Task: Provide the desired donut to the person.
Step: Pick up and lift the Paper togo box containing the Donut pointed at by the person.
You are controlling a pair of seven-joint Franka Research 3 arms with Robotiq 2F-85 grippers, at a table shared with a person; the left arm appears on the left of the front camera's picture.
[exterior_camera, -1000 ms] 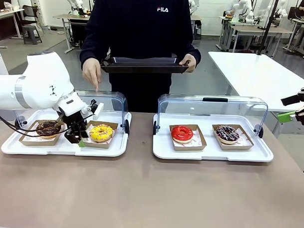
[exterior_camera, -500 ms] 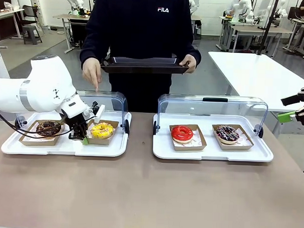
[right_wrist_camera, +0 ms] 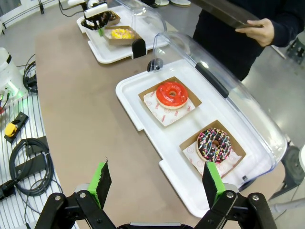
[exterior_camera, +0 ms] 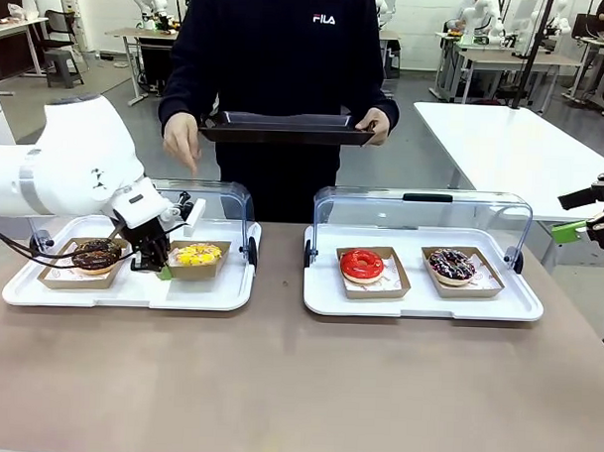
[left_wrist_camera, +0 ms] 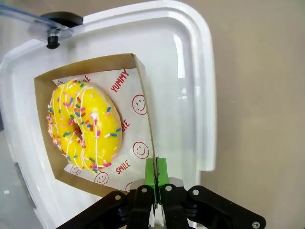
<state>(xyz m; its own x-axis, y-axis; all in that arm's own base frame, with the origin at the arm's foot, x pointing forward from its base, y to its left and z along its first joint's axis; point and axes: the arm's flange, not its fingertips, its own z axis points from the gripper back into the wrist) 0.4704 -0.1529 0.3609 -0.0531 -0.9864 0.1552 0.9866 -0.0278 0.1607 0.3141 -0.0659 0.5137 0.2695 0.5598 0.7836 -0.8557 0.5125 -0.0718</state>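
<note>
While pinching only the thin wall of the cardboard tray (left_wrist_camera: 95, 62) in the closed left gripper (left_wrist_camera: 156, 167), risks buckling it on lifting and spilling the yellow donut (left_wrist_camera: 100, 121).

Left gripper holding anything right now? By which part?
Yes. The left gripper is shut on the cardboard tray under the yellow donut, pinching the tray's side wall near a corner; the pads don't touch the donut.
</note>
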